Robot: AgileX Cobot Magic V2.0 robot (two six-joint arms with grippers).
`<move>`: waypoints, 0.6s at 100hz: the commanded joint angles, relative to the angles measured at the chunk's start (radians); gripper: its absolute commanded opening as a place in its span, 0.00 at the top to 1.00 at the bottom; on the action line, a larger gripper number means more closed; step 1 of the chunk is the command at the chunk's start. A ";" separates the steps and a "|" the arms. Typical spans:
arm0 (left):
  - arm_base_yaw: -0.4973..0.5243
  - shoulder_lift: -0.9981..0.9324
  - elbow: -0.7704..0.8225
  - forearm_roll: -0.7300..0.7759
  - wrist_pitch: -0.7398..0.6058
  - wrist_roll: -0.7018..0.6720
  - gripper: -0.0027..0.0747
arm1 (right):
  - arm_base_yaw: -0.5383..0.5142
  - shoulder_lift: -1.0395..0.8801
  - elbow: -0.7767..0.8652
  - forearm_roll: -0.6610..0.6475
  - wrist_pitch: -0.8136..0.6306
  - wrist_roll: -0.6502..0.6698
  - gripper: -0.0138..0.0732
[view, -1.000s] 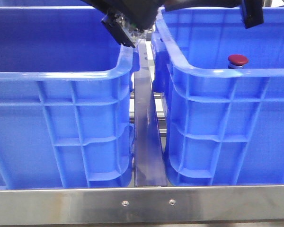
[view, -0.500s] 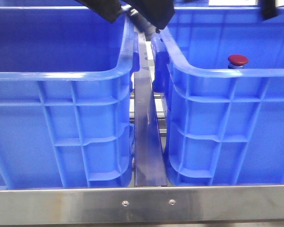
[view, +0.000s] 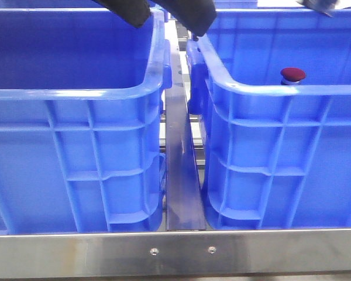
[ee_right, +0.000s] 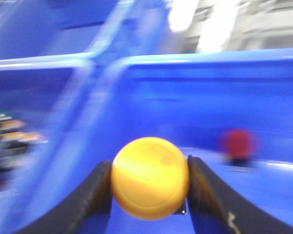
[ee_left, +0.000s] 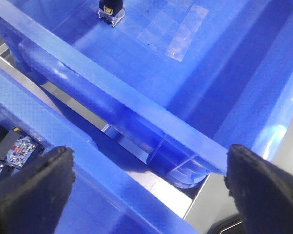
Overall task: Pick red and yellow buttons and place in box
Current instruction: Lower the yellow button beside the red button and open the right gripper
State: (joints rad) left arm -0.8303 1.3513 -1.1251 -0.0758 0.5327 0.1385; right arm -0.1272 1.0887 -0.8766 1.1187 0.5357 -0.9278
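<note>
Gripping the yellow button [ee_right: 150, 178] — right pincer [ee_right: 149, 195], red button [view: 293, 74] beyond.

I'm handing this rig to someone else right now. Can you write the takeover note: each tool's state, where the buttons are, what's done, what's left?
Right tool: shut on the yellow button, carried over a blue crate; the view is blurred.
Left tool: open and empty, above the gap between the two crates.
Red button: standing inside the right crate, near its back wall.
Left crate: the left wrist view shows small parts inside.
Done: red button appears placed. Left: release the yellow button into the right crate, presumably beside the red one.
</note>
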 commanded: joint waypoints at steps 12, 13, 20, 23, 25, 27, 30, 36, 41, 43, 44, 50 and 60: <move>-0.006 -0.036 -0.027 -0.008 -0.056 -0.003 0.20 | -0.008 0.000 0.053 0.025 -0.298 -0.047 0.62; -0.006 -0.036 -0.027 -0.008 -0.056 -0.003 0.20 | -0.008 0.006 0.053 0.025 -0.302 -0.047 0.62; -0.006 -0.036 -0.027 -0.008 -0.056 -0.003 0.20 | -0.008 0.039 0.050 0.025 -0.348 -0.047 0.62; -0.006 -0.036 -0.027 -0.008 -0.056 -0.003 0.20 | -0.008 0.054 0.049 0.025 -0.374 -0.047 0.62; -0.006 -0.036 -0.027 -0.008 -0.056 -0.003 0.20 | -0.008 0.066 0.048 0.025 -0.387 -0.047 0.62; -0.006 -0.036 -0.027 -0.009 -0.056 -0.003 0.20 | -0.008 0.079 0.047 0.025 -0.397 -0.047 0.62; -0.006 -0.036 -0.027 -0.009 -0.056 -0.003 0.20 | -0.008 0.097 0.045 0.025 -0.415 -0.047 0.62; -0.006 -0.036 -0.027 -0.009 -0.056 -0.003 0.20 | -0.008 0.142 0.034 0.025 -0.428 -0.054 0.62; -0.006 -0.036 -0.027 -0.009 -0.056 -0.003 0.20 | -0.008 0.177 0.023 0.025 -0.444 -0.065 0.62; -0.006 -0.036 -0.027 -0.009 -0.056 -0.003 0.20 | -0.008 0.192 0.014 0.025 -0.456 -0.070 0.62; -0.006 -0.036 -0.027 -0.009 -0.056 -0.003 0.20 | -0.008 0.197 0.014 0.025 -0.458 -0.070 0.62; -0.006 -0.036 -0.027 -0.009 -0.056 -0.003 0.20 | -0.008 0.241 -0.009 0.025 -0.477 -0.072 0.62; -0.006 -0.036 -0.027 -0.009 -0.058 -0.003 0.20 | -0.008 0.305 -0.054 0.025 -0.504 -0.072 0.62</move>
State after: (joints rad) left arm -0.8303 1.3513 -1.1251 -0.0758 0.5345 0.1385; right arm -0.1287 1.3769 -0.8622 1.1243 0.0937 -0.9859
